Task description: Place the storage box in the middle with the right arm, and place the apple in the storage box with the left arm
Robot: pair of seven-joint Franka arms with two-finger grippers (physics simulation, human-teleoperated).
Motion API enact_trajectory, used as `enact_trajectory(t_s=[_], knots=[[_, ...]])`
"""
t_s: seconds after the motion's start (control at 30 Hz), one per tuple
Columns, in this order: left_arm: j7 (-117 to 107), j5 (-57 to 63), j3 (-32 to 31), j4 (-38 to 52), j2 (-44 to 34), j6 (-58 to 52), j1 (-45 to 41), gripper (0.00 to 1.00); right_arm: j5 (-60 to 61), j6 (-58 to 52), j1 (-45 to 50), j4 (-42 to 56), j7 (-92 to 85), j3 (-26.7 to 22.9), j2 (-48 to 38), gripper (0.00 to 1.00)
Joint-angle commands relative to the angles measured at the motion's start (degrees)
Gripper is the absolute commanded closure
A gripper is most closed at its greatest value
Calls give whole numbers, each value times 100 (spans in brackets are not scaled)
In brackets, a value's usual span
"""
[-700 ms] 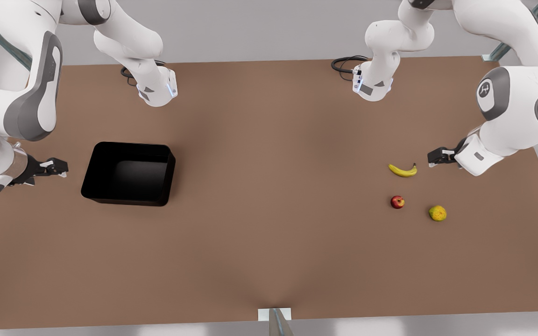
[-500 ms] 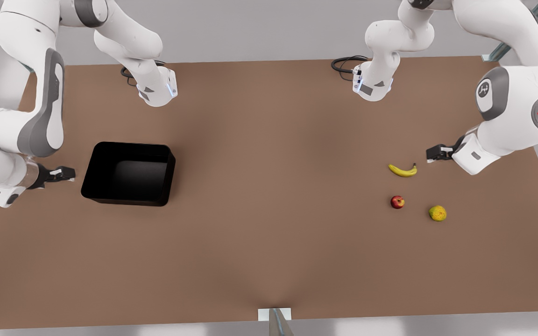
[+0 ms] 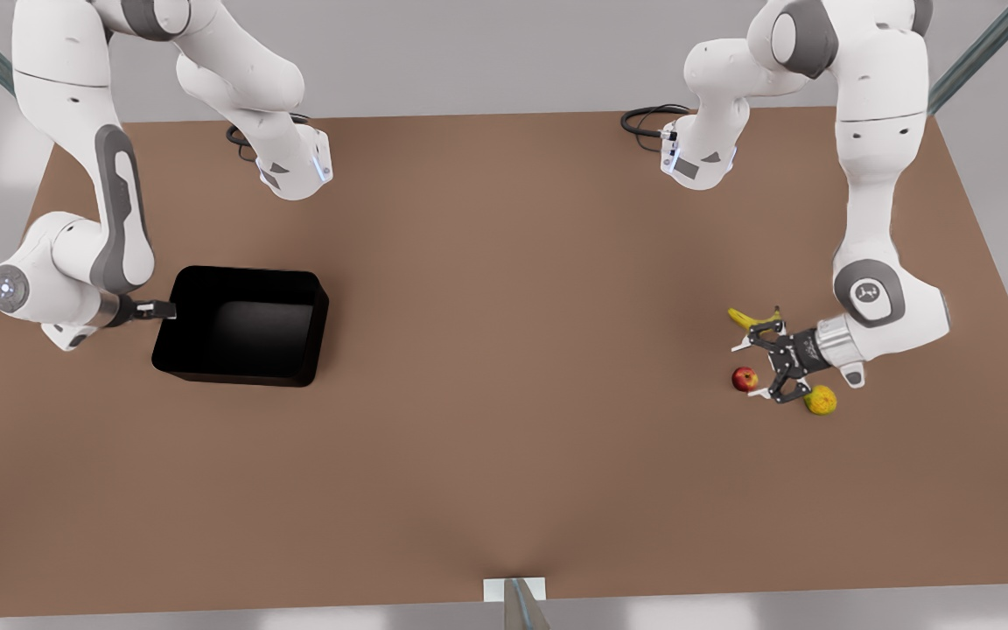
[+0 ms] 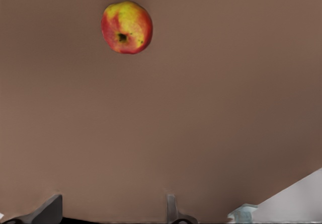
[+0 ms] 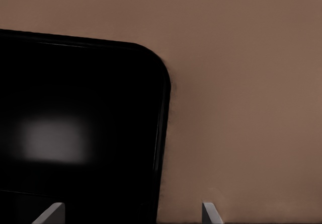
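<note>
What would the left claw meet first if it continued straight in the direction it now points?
Probably the apple: the open left claw points toward it with nothing between. How high the claw is above the table is unclear, so it might pass over.

Glossy black storage box [image 3: 241,325]; matt brown table [image 3: 504,437].

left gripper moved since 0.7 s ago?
Yes. The left gripper moved from beside the banana toward the front view's bottom left, now open beside the apple.
</note>
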Motion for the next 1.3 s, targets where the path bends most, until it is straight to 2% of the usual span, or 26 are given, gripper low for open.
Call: enact_trajectory(t_s=[0.0, 0.13, 0.27, 0.5, 0.6, 0.77, 0.8, 0.87, 1.0, 1.27], knots=[[36, -869, 1, -1, 10, 0, -1, 0, 0, 1, 14, 5, -1, 1, 32, 0], [177, -869, 1, -18, 195, -9, 52, 0, -9, 141, 23, -48, 8, 0, 217, 0], [546, -877, 45, -291, 213, 0, 78, 0, -17, 1125, 14, -628, -1, -17, -81, 0], [801, -1211, 141, -405, 511, 246, 193, 0, -114, 1152, -3, -707, 8, -158, 305, 0], [810, -1238, 133, -475, 546, 255, 193, 0, -114, 1829, 6, -1103, 26, -166, 402, 0], [1548, -1756, 212, -537, 880, 149, 403, 0, -123, 1706, -3, -1094, 17, -166, 358, 1], [1539, -1818, 212, -545, 898, 141, 447, 0, -123, 1706, -3, -1094, 8, -166, 358, 20], [1548, -2055, 212, -546, 968, 106, 562, 0, -123, 1697, -12, -1094, -10, -166, 367, 37], [2225, -2099, 203, -686, 969, 44, 562, 0, -123, 1627, -12, -1103, -27, -158, 384, 50], [2427, -2635, 203, -704, 1373, 167, 562, 0, -132, 1574, -3, -1103, -36, -158, 420, 57]])
